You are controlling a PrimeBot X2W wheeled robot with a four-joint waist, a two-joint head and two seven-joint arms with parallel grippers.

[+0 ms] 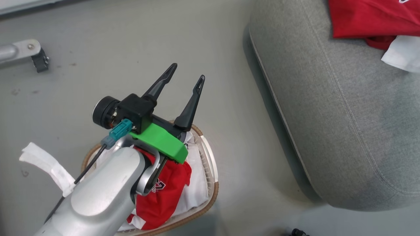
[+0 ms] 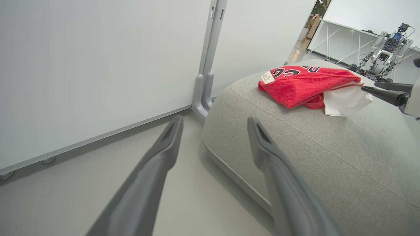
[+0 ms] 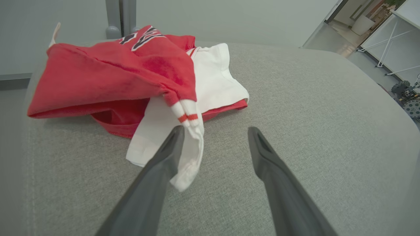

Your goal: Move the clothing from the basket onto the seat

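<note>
One red jersey (image 3: 108, 82) is laid on the grey seat (image 1: 344, 114) just ahead of the spread right pincer (image 3: 215, 129) — a second red jersey (image 1: 164, 193) lies bunched in the basket (image 1: 215, 193), beneath and behind the left pincer (image 1: 187, 71), likewise spread and empty, so the left arm is judged nearer

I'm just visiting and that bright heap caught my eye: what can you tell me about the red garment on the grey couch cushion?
The red garment is a soft, jersey-like sports piece, crumpled in a loose heap on the couch cushion. It shows dark white-edged numerals on top, white panels, a hem with thin red stripes, and a small white tag. Its white striped edge drapes against one finger of the open right gripper, which is not clamping it.
</note>
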